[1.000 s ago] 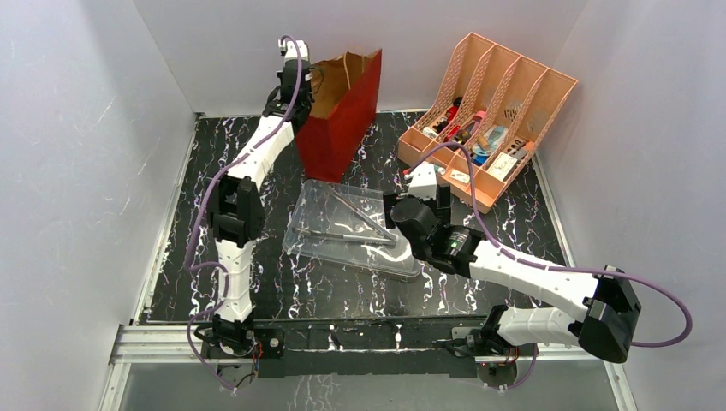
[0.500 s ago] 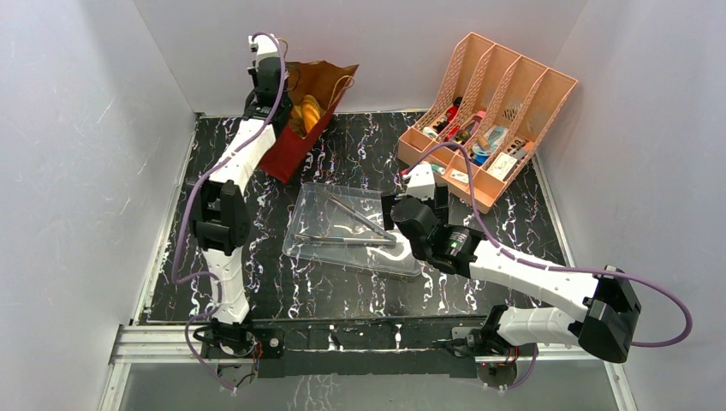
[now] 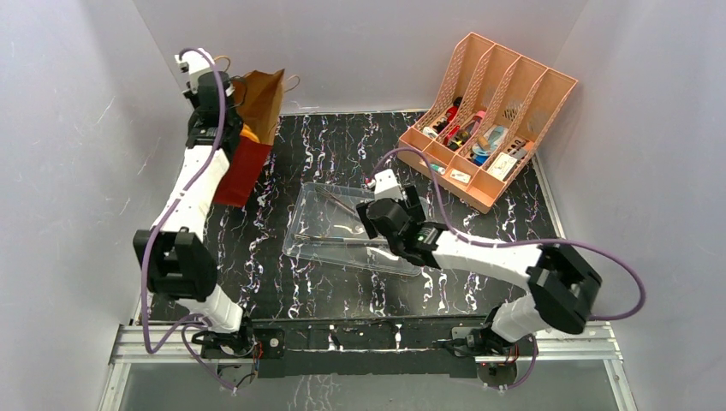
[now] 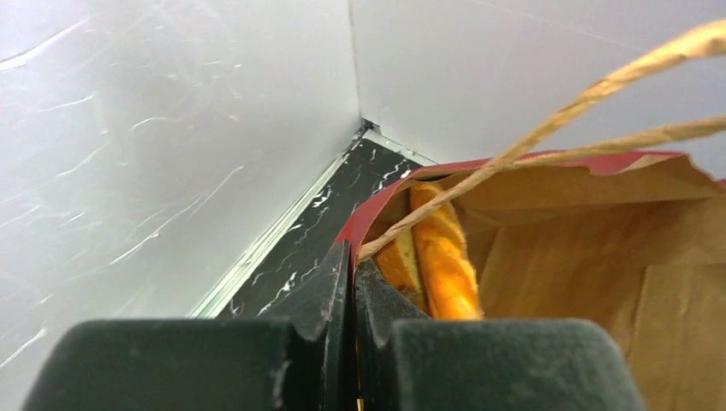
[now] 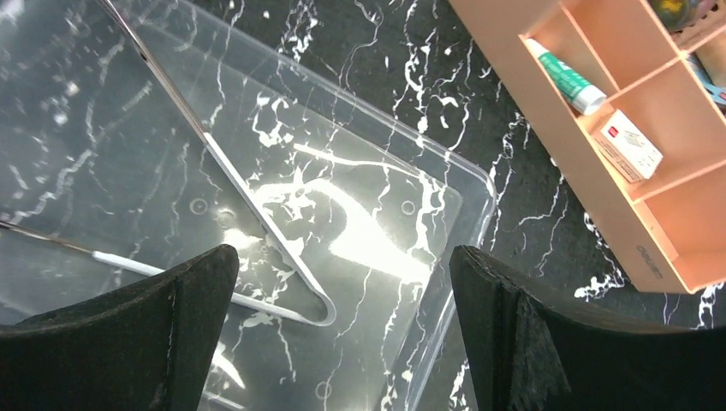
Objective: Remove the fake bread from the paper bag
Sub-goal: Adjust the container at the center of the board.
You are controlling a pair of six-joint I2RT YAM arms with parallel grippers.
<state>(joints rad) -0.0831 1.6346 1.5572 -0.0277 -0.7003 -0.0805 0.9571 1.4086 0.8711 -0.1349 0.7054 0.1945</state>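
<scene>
Organizer [image 3: 479,64] beside clear tray [image 3: 317,240], right tool [image 5: 342,257] spread above it, left tool [image 4: 352,257] clenched on paper bag [image 3: 257,103], bread [image 4: 441,257] inside.

The tabletop [image 3: 342,295] is black, veined with white, and closed in by plain white walls. Near its middle lies a clear plastic tray [image 3: 312,250]. Slim metal tongs [image 3: 341,205] rest inside it, their two arms meeting toward the tray's right side. At the back right, apart from the tray, sits a peach-coloured four-slot file organiser [image 3: 514,77] crowded with small items. One compartment holds a white-and-green tube [image 5: 565,79], and the next one holds a small white box [image 5: 629,145].
</scene>
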